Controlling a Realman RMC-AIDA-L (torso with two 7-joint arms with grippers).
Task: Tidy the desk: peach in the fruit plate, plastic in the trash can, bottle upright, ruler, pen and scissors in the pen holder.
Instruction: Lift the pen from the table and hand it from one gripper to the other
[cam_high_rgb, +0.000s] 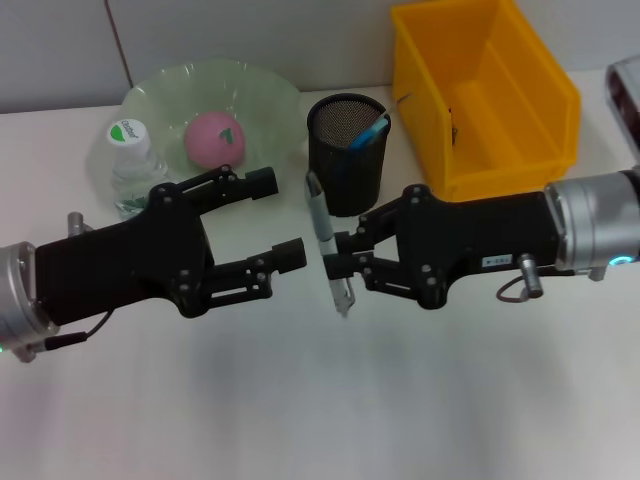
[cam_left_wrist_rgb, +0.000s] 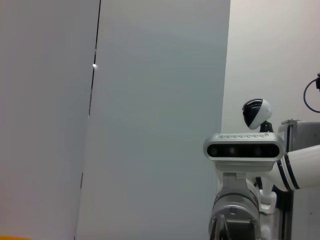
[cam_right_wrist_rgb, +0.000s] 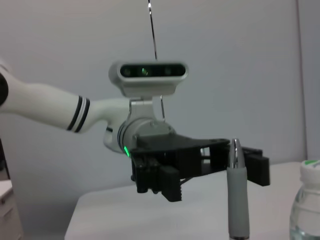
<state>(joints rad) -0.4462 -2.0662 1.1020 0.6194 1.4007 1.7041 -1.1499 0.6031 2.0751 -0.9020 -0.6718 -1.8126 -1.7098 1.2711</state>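
My right gripper (cam_high_rgb: 336, 254) is shut on a grey pen (cam_high_rgb: 328, 245), which it holds nearly upright above the table just in front of the black mesh pen holder (cam_high_rgb: 346, 160). The right wrist view shows the same pen (cam_right_wrist_rgb: 238, 192) close up. My left gripper (cam_high_rgb: 286, 218) is open and empty, facing the pen from the left. A pink peach (cam_high_rgb: 215, 138) lies in the green fruit plate (cam_high_rgb: 160, 90). The bottle (cam_high_rgb: 130, 160) stands upright beside the plate. A blue item (cam_high_rgb: 372, 130) sticks out of the holder. Plastic, ruler and scissors are out of view.
A yellow bin (cam_high_rgb: 520, 150) stands at the back right, next to the pen holder. The left wrist view shows a wall and my right arm's wrist camera (cam_left_wrist_rgb: 244, 149). White table surface stretches in front of both grippers.
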